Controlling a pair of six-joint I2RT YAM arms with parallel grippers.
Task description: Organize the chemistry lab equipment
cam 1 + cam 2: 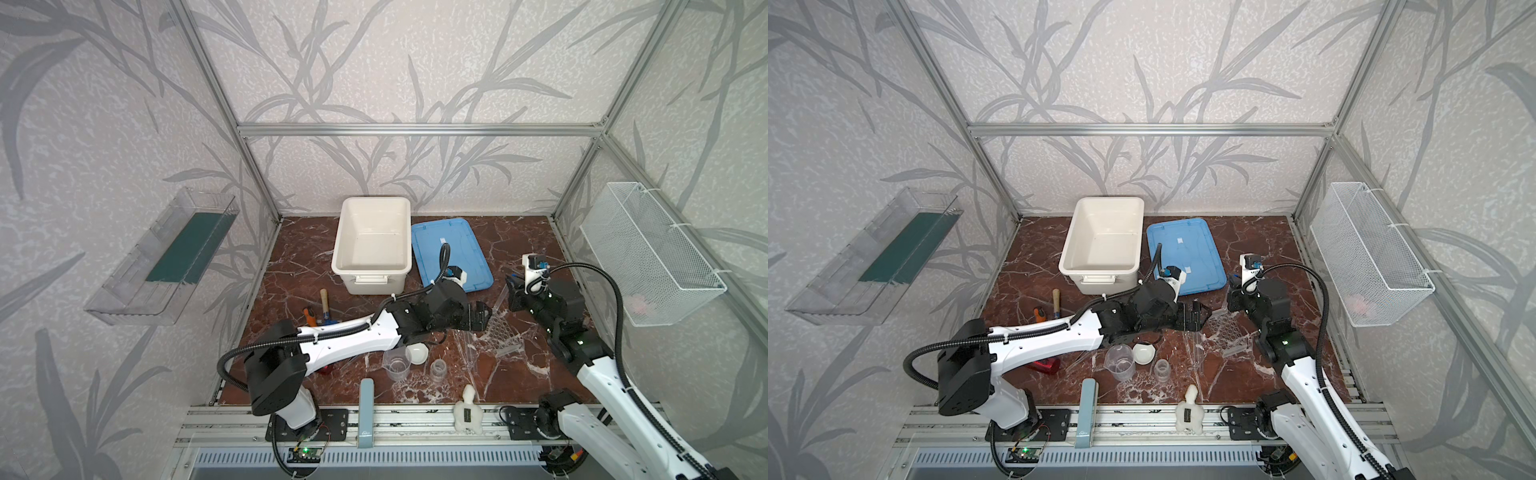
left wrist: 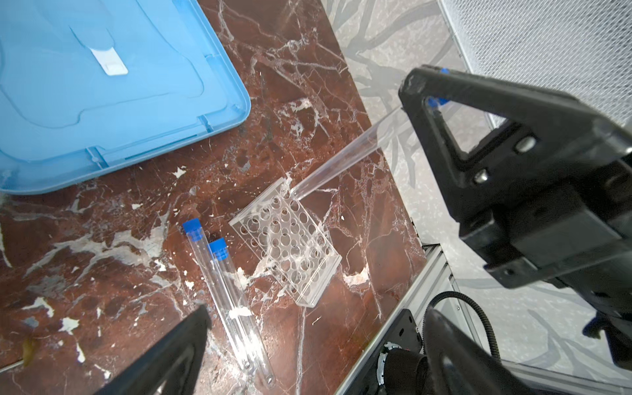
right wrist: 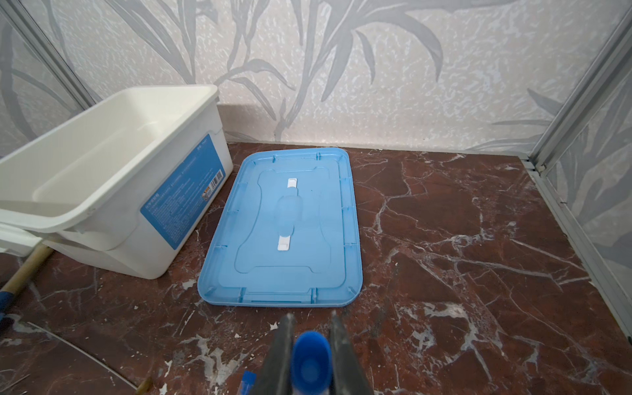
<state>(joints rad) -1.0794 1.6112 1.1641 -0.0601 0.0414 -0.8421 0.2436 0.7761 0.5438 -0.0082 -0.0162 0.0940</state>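
Observation:
My right gripper (image 3: 311, 342) is shut on a blue-capped clear test tube (image 2: 342, 157), just under its cap (image 3: 311, 355). The tube is tilted, and its lower end meets a corner of the clear perforated rack (image 2: 287, 246) on the table. Two more capped test tubes (image 2: 225, 284) lie side by side beside the rack. My left gripper (image 1: 484, 318) hangs open over the rack (image 1: 503, 332), holding nothing. The spouted beaker (image 1: 397, 363), white dish (image 1: 417, 353) and smaller cup (image 1: 437, 370) stand near the front, under the left arm.
An open white bin (image 1: 345, 232) stands at the back, with its blue lid (image 1: 453, 249) flat beside it. The wooden-handled trowel (image 1: 325, 307) and red-handled tool (image 1: 309, 316) lie behind the left arm. A wire basket (image 1: 648, 249) hangs on the right wall.

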